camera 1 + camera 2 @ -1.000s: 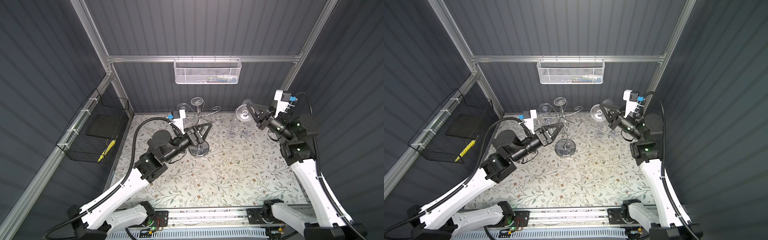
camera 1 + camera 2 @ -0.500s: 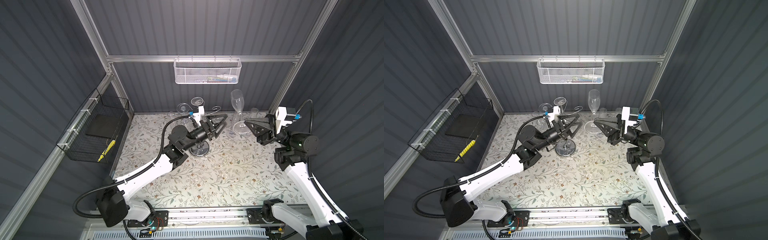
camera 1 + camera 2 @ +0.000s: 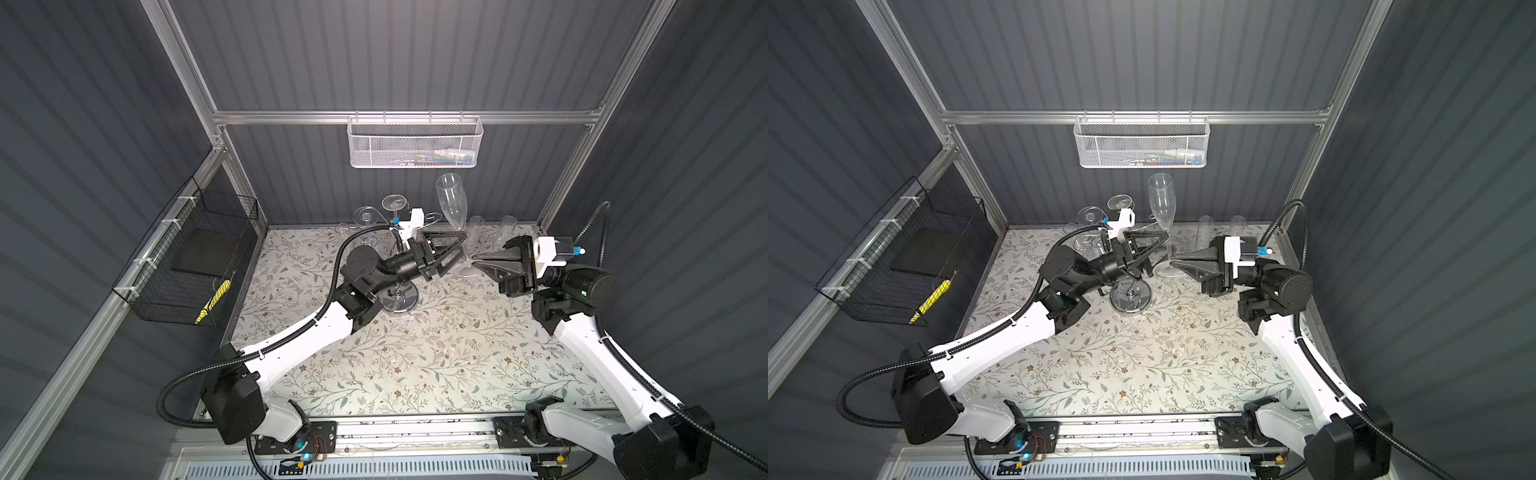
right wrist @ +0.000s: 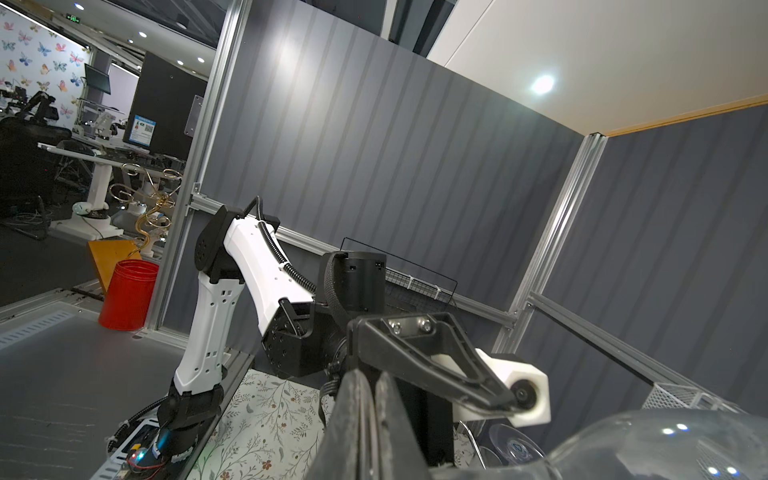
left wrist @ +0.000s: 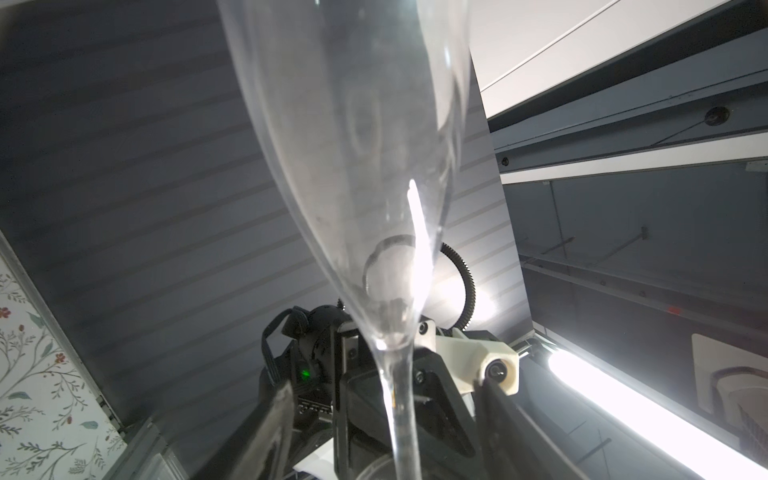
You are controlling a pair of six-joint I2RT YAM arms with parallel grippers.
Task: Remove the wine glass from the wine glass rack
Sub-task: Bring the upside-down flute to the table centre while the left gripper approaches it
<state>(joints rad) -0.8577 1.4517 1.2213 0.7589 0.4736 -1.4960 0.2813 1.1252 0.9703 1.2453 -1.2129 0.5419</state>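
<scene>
Two grippers, one wine glass (image 3: 452, 203): right gripper (image 3: 478, 263) clamps the stem, holding it upright, presumably so left gripper (image 3: 461, 248), jaws spread around the stem, can grab.

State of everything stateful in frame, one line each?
wine glass: upright, off the rack, stem gripped.
right gripper: shut on the wine glass stem.
left gripper: open, jaws either side of the stem.
wine glass rack: upright, holding hung glasses.
back flutes: upright on table.
</scene>
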